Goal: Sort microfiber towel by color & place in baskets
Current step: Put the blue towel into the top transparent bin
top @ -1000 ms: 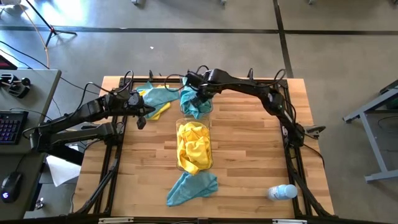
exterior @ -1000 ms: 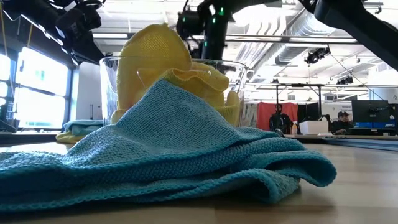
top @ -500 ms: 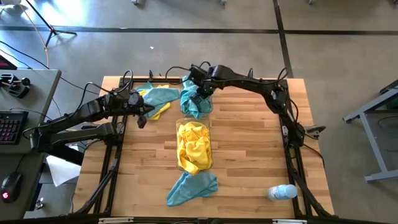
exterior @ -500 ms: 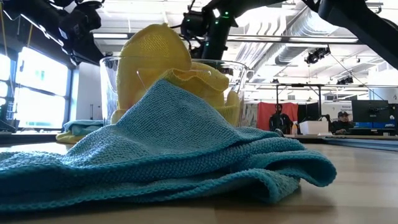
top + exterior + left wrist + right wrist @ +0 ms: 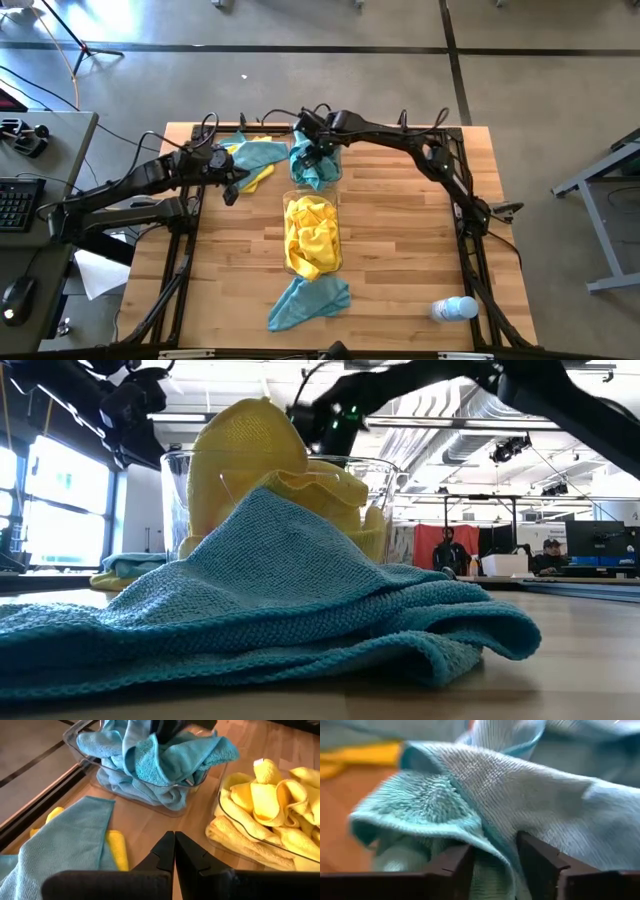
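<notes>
Teal towels [image 5: 314, 168] fill the far clear basket [image 5: 150, 806]. Yellow towels [image 5: 312, 235] are heaped in the near basket [image 5: 218, 815]. One more teal towel [image 5: 308, 300] lies flat on the table near the front edge. A teal towel [image 5: 255, 154] and a yellow one [image 5: 260, 178] lie at the far left. My right gripper [image 5: 312, 153] hangs over the far basket, partly open around a teal towel. My left gripper [image 5: 232, 188] hovers shut and empty, just left of the baskets and beside the loose towels [image 5: 75, 835]. My right gripper [image 5: 495, 851] has a fold of a teal towel [image 5: 492, 837] between its two fingers [image 5: 454, 865]. It comes at the fold from above, over the far basket. The cloth drapes over the fingertips and hides how many layers are caught. The rest stays on the basket's pile [image 5: 165, 765].
A clear plastic bottle [image 5: 455, 308] lies on its side near the table's front right corner. Black frame rails [image 5: 462, 215] run along the table's left and right sides. Bare wood shows right of the baskets. Desks and seated people show in the room beyond.
My right gripper has shifted slightly toward the table's far left over the far basket, sinking a little and tipping. The teal cloth under it is still bunched. The left arm and the other towels have kept still.
</notes>
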Robot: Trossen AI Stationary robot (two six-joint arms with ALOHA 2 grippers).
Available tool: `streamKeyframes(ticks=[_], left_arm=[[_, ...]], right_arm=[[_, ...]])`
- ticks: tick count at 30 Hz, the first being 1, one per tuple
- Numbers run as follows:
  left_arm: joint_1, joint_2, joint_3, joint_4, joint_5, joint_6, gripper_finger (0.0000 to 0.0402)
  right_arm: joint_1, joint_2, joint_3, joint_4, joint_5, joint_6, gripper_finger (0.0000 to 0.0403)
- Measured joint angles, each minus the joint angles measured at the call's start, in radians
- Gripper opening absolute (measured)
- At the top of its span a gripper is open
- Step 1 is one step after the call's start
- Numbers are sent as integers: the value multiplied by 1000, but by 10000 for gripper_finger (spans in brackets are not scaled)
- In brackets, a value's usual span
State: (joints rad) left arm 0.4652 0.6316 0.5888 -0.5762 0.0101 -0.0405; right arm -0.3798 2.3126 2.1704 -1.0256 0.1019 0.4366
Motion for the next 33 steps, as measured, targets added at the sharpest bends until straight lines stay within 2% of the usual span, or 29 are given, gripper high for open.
streamKeyframes(ticks=[5,9,21,24,28,33], left_arm=[[0,34,0,1,0,17,0],[0,56,0,1,3,17,0],[0,74,0,-1,4,19,0],[0,74,0,-1,4,19,0],[0,74,0,-2,5,19,0],[0,74,0,-2,5,0,0]], right_arm=[[0,82,0,-2,-25,8,191],[0,94,3,-12,-75,11,203],[5,-31,139,-134,-77,8,204],[15,-63,146,-139,-21,-13,204],[31,-82,138,-245,68,-49,204],[65,-92,66,-358,248,-50,197]])
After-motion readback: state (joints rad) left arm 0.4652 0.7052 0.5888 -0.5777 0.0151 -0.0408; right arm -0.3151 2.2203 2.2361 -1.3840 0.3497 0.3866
